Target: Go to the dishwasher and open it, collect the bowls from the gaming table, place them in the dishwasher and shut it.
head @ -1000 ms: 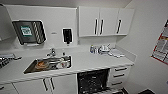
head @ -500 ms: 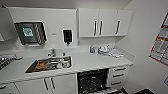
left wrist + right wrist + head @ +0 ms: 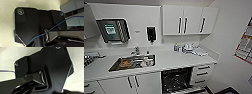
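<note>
Dishwasher sits open under the counter's right end, dark interior and rack showing, right of the sink. View barely shifted over the last second; robot near-stationary. Opening step looks done. Gripper states: cannot tell.

Each wrist's dark plate and jointed bar hang over pale floor.
</note>
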